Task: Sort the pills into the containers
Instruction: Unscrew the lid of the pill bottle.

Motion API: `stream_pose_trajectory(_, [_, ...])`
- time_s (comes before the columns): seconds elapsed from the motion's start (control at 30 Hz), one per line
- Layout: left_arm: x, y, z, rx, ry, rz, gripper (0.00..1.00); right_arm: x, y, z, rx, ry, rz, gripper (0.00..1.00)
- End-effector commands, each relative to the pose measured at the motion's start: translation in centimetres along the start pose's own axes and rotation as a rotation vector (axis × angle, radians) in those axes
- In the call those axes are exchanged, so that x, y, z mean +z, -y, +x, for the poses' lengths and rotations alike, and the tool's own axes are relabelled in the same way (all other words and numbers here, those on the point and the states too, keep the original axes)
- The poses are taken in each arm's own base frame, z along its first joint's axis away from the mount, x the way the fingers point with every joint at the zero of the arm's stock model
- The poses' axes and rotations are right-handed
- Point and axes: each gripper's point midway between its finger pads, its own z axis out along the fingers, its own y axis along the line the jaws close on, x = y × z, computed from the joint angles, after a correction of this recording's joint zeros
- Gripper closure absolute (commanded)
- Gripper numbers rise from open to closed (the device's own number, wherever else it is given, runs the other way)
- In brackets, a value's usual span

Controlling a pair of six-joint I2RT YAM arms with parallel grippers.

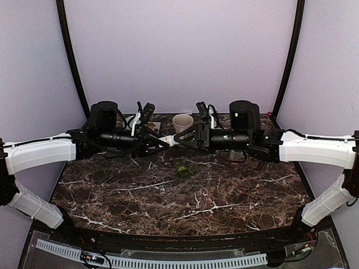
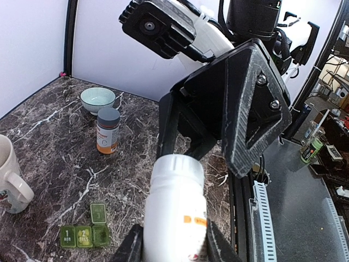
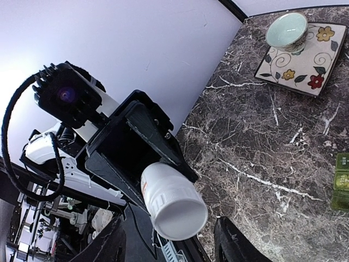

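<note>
Arms count two, white-shelled with black wrists, reaching in from either side and meeting over the far middle of the tabletop (image 1: 168, 196), a dark brown marble slab with white veins.

Farthest left, seen from the right wrist, one square floral ceramic plate (image 3: 313, 63) carries one pale green bowl (image 3: 286, 30). Next, the left pincer (image 2: 174, 248) is clamped round the body of one white plastic bottle (image 2: 175, 213), held off the marble with its round white end towards the other arm. One cream mug (image 1: 182, 122) stands behind the bottle, near the back wall.

One flat dark green plastic pill box (image 1: 184, 168) lies on the marble just nearer than the two pincers and below them, touching nothing. The left wrist view shows three square compartments in a row and a fourth square above the end one.

The right pincer (image 3: 172, 243) stands spread, one finger to each side of the bottle's end, with a gap on both sides. Further right, in the left wrist view, one orange pill bottle with a grey cap (image 2: 107, 131) stands upright near a second pale green bowl (image 2: 98, 99), which is set straight on the marble.

Pale lilac walls close the back and both sides, with black curved poles (image 1: 70, 56) in the corners. Everything sits in the far half. From the pill box to the near edge runs bare marble, ending at a white slotted strip (image 1: 168, 261).
</note>
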Motion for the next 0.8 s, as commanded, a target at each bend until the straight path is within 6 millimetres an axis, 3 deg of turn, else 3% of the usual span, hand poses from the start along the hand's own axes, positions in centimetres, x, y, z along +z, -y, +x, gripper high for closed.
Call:
stream_pose_trajectory(0.0, [-0.43,0.91,-0.93,0.050,0.028,0.013,1.00,0.21,-1.76,-1.51,-0.016,0.026,-0.053,0.45])
stream_pose_trajectory(0.3, [-0.40,1.16,-1.01,0.058,0.028,0.018,1.00,0.78,-1.37,-1.59,-0.014,0.014,-0.037,0.53])
stream_pose_trajectory(0.57, [-0.46,1.22,-1.13,0.057,0.033,0.019,1.00,0.77,-1.36,-1.68,-0.045,0.011,-0.026,0.86])
stream_pose_trajectory(0.77, [-0.52,1.57,-1.45,0.037,0.047,0.037,1.00,0.60,-1.62,-0.95,-0.223,-0.006,-0.031,0.92])
